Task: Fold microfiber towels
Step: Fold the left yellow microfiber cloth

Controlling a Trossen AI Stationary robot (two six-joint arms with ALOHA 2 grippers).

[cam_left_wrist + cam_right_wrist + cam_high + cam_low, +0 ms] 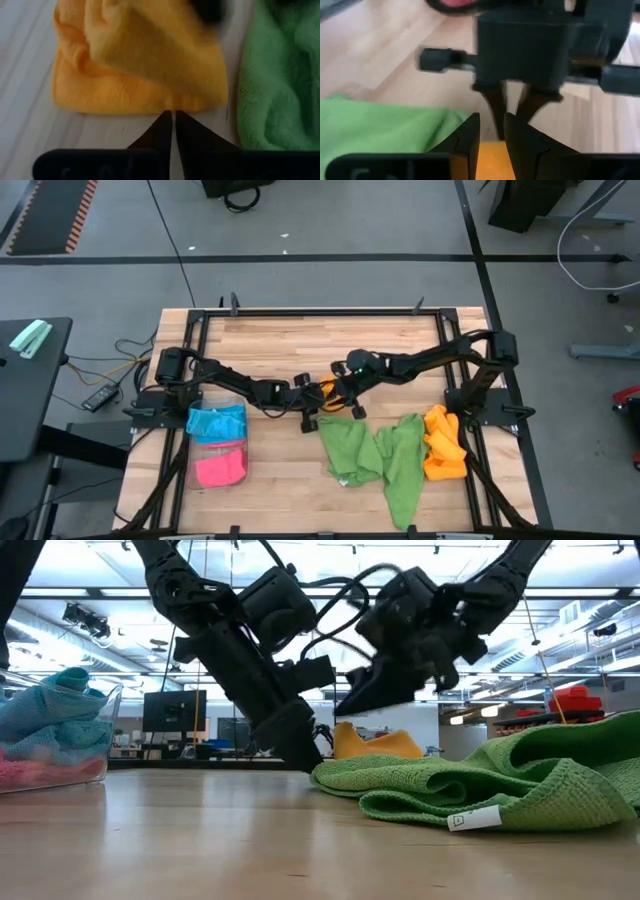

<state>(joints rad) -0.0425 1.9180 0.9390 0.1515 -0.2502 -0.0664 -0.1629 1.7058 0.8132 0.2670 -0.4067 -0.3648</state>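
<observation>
The left end effector (308,416) sat low at the middle of the table (300,340), its 2 fingers (161,131) pressed almost together with only a thin slit between them and nothing visibly caught there, their tips just at the near edge of an orange towel (135,75). The right end effector (340,395) faced it from the other side, raised a little above the wood, its fingers (468,134) closed on a corner of that same orange towel, part of which was lifted and folded over itself. Just beside this cloth lay 2 crumpled green towels (375,455), one with a small white tag (474,819) at its hem. Further to the right, near the table's edge, lay another bunched orange towel (443,445). On the left side stood a clear plastic tray (190,452) holding a sky blue towel (215,421) and a pink towel (220,468).
</observation>
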